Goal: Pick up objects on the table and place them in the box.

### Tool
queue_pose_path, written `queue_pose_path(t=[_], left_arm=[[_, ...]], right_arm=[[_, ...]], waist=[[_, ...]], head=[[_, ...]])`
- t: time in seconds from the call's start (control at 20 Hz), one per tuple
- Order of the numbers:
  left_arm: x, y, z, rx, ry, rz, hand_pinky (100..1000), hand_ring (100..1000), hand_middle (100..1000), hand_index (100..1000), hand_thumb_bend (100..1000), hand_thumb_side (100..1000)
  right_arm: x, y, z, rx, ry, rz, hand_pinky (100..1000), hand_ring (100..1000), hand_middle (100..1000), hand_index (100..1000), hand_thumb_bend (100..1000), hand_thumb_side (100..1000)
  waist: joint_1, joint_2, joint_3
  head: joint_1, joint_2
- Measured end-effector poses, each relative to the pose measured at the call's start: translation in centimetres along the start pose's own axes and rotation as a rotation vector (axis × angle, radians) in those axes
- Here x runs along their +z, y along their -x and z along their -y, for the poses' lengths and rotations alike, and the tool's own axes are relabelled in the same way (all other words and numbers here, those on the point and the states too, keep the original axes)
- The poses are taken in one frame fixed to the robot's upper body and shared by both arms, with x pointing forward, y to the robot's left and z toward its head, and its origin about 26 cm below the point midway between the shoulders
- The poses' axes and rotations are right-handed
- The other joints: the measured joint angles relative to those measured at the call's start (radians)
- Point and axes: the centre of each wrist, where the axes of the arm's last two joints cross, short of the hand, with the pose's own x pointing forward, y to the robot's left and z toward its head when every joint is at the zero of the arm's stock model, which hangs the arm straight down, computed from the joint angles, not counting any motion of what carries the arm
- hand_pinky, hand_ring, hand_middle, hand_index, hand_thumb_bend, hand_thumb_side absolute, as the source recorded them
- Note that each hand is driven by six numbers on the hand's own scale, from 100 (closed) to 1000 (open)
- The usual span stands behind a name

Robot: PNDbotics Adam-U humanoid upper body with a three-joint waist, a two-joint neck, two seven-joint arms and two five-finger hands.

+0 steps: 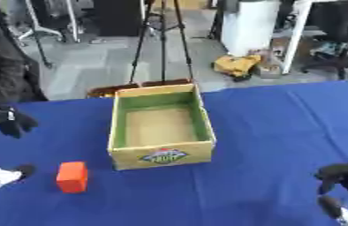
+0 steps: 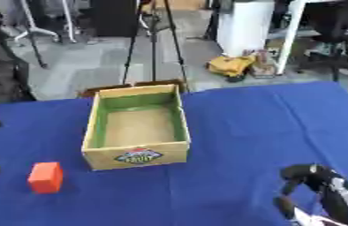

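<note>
**Orange block waited beside an empty box on a blue table**

Nearest the viewer, at the lower right corner, the robot's right hand (image 2: 316, 185) rested low over the table (image 1: 278, 132), black fingers curled downward and holding nothing. At the lower left edge, part of the left hand (image 1: 3, 174) showed, black and white, lying just beside an orange block (image 1: 72, 176); a second dark part of that hand sat higher at the left edge. Whether its fingers were open or closed could not be told, since most of it lay outside the view.

The orange block stood on the blue cloth, near the front left corner of the box (image 1: 161, 156) but apart from it. The box, yellow outside and green inside, stood open at the table's middle with a coloured label on its front wall. Nothing was visible inside it.

Judging from this layout, the left hand was the natural one to take the block. A good pick would bring fingers and thumb down on opposite flat faces, lift clear above the box's front wall, then release over the middle of the floor.

Beyond the table stood a tripod (image 1: 161, 39).
</note>
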Motion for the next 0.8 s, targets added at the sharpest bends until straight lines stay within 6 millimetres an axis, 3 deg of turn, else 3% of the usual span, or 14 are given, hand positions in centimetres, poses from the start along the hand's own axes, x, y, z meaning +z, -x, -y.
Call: queue_pose_path(t=[0.8], left_arm=[[-0.55,0.38,-0.30,-0.031,0.025,-0.037,628,593,623,777,553,100]], right_arm=[[0.06,0.13,0.01,-0.001,-0.002,-0.007,740,481,428,690,543,425]], waist=[[0.003,0.000,-0.002]], head=[[-0.002,0.000]])
